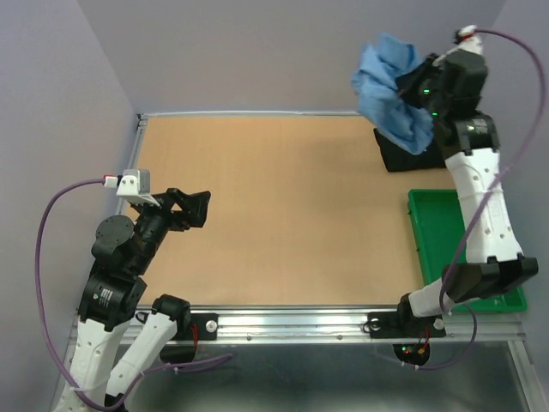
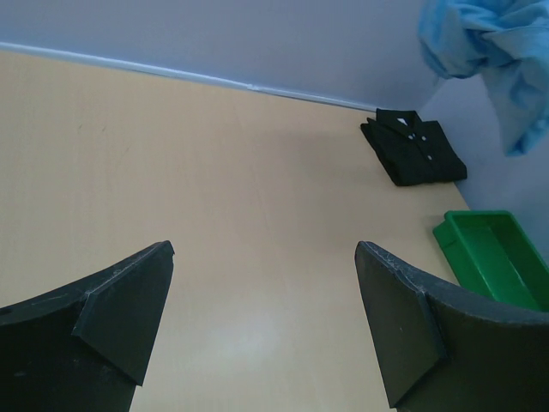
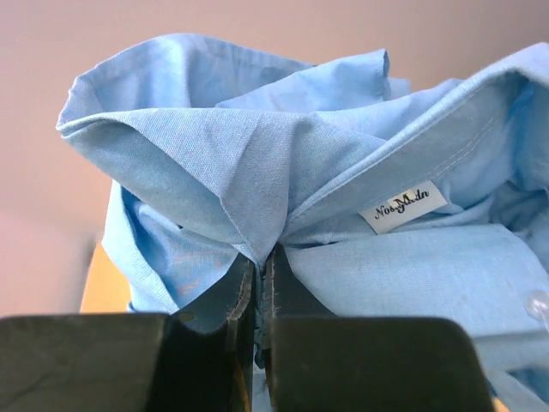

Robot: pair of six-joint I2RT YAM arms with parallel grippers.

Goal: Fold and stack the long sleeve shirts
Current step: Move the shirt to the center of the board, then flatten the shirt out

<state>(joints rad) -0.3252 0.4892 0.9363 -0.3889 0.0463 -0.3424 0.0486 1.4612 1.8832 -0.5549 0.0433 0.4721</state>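
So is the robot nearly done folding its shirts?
About halfway. Done: the black shirt lies folded at the far right of the table. In hand: the right gripper is shut on the blue shirt, holding it bunched up in the air. The left gripper is open and empty. Left: fold the blue shirt and stack it with the black one.

The top camera is looking down from six o'clock. The left wrist camera is facing two o'clock, sharing the folded black cloth shirt (image 2: 413, 148). The right wrist camera is crowding the crumpled light blue cloth shirt (image 3: 257, 163).
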